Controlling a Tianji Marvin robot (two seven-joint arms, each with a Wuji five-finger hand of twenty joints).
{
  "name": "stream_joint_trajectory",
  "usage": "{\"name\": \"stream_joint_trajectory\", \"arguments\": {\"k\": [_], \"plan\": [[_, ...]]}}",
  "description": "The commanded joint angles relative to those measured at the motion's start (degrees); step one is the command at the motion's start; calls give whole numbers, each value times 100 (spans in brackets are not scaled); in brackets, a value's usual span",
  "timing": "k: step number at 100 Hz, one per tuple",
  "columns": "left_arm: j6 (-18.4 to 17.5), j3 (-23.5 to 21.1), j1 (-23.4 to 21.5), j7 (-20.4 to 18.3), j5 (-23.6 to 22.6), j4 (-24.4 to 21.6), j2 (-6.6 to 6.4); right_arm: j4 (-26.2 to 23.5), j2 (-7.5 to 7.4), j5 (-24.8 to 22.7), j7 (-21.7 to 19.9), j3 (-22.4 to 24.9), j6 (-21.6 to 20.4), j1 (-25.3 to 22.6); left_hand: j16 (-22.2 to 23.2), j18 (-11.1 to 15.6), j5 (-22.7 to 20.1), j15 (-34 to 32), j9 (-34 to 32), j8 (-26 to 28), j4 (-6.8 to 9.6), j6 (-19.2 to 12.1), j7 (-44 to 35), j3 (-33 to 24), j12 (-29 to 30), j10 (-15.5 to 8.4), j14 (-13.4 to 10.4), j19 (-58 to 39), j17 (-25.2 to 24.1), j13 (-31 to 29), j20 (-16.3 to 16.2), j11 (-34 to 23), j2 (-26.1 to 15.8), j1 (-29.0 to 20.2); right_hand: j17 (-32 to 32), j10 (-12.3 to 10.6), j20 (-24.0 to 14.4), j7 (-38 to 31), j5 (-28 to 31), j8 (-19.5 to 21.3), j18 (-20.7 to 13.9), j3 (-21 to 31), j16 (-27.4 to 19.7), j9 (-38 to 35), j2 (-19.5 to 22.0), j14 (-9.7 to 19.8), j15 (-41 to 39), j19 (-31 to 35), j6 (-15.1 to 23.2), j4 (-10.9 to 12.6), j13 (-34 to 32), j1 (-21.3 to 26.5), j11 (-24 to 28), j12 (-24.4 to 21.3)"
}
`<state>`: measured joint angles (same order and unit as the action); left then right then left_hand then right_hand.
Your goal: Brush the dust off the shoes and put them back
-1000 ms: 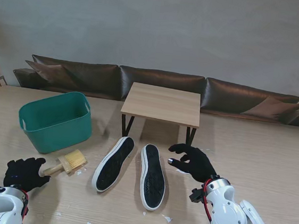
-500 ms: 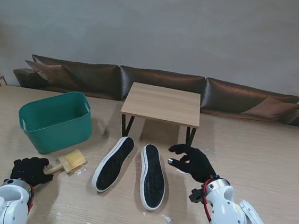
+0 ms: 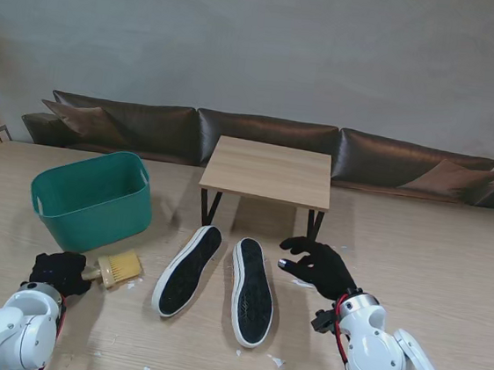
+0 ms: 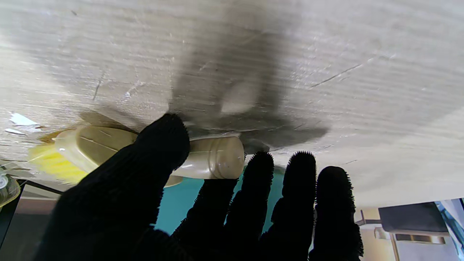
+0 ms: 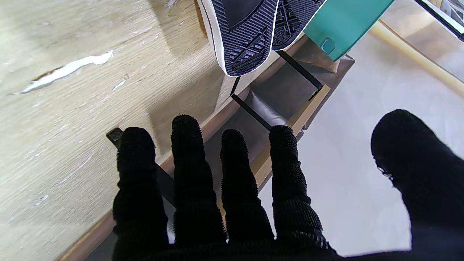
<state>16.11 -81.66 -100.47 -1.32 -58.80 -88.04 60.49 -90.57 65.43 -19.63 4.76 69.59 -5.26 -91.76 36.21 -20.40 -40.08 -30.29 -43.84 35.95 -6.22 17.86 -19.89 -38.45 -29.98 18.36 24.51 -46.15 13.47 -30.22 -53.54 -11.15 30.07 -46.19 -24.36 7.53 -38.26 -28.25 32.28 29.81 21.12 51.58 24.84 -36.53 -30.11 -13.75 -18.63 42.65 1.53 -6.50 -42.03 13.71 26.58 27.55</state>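
Two black shoes lie sole up in the middle of the table, one [image 3: 187, 269] to the left and one [image 3: 251, 291] to the right. A wooden brush [image 3: 116, 269] with pale bristles lies to their left. My left hand [image 3: 59, 270] is at the brush's handle [image 4: 214, 157]. Its thumb [image 4: 159, 145] lies across the handle, and the other fingers stay stretched out, not curled around it. My right hand [image 3: 318, 268] hovers open beside the right-hand shoe [image 5: 246, 32], its fingers [image 5: 188, 163] spread and holding nothing.
A green plastic basin [image 3: 93, 200] stands at the left, just beyond the brush. A small wooden side table [image 3: 269, 171] on black legs stands behind the shoes. White scraps [image 3: 275, 361] lie scattered on the table near the shoes.
My left hand has slid forward and to the right, reaching the brush handle. The right hand, shoes and brush have stayed put.
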Motion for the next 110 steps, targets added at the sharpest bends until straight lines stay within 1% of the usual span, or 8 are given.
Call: {"name": "stream_joint_trajectory", "arguments": {"k": [1,4,13,27,38,55,87,110], "plan": [[-26,83,36,-88,-2,219,12,3,28,0,-67,-17,3,-11,155,132,-477,-302,-229,418,-265,-397,-638,13,-241,1,-5,-1351,-171,-334,539,-169,289,-378,761,5,-114,-66,74,-17,-51,36,70,-102,147,-25,-51,39,0,163,-121,16,-43,-76],[-26,115,67,-91,-33,255,5,8,29,3,-65,-18,3,-7,226,148,-463,-462,-303,479,-277,-410,-907,122,-362,8,-27,-1783,-130,-427,870,-246,343,-528,757,9,-113,-70,83,-17,-50,36,71,-106,155,-22,-53,42,-8,162,-126,12,-43,-76],[-31,194,130,-143,-184,338,-23,20,37,34,-53,-20,11,0,419,231,-419,-919,-513,526,-259,-481,-1756,394,-659,-44,-145,-2441,163,-731,1198,-514,476,-881,756,25,-111,-73,90,-19,-42,41,73,-109,174,-31,-56,46,-20,164,-132,16,-45,-77],[-42,279,192,-168,-252,422,-42,28,45,68,-39,-21,20,4,580,320,-481,-1377,-764,551,-256,-492,-2509,237,-891,-62,-272,-2851,562,-1113,1323,-807,545,-1056,748,25,-106,-81,104,-23,-39,44,74,-128,201,-41,-60,55,-50,164,-144,14,-42,-76],[-49,316,204,-260,-317,426,-61,32,50,104,-36,-23,21,1,699,393,-550,-1671,-991,474,-275,-536,-2917,84,-2019,-84,-327,-3129,824,-1353,1411,-856,589,-1159,745,48,-104,-82,105,-28,-29,51,77,-129,218,-46,-64,61,-83,165,-149,22,-42,-76],[-129,335,188,-459,-551,382,-104,29,57,161,-35,-25,28,-8,761,395,-803,-1985,-1764,459,-308,-677,-3463,-163,-2632,-230,-490,-3470,1450,-1987,1464,-621,672,-1303,731,56,-99,-90,105,-34,-19,64,80,-140,262,-59,-72,74,-140,166,-164,22,-37,-75],[-376,391,230,-517,-684,451,-142,55,66,189,-16,-50,48,1,701,-20,-593,-2094,-2967,523,-338,-564,-3894,-394,-2040,-297,-672,-3929,2808,-3572,1673,-765,511,-1391,712,86,-90,-108,67,-47,-9,95,84,-148,338,-86,-86,99,-268,166,-179,22,-26,-79],[-793,265,185,-782,-603,360,-173,81,63,180,-25,-71,49,12,1250,275,-560,-3106,-3265,479,-407,-561,-4092,-463,-1936,-437,-820,-4933,3143,-4107,1307,-1249,533,-1331,702,108,-86,-135,38,-54,2,117,86,-152,375,-89,-97,122,-318,165,-191,32,-13,-80]]}}
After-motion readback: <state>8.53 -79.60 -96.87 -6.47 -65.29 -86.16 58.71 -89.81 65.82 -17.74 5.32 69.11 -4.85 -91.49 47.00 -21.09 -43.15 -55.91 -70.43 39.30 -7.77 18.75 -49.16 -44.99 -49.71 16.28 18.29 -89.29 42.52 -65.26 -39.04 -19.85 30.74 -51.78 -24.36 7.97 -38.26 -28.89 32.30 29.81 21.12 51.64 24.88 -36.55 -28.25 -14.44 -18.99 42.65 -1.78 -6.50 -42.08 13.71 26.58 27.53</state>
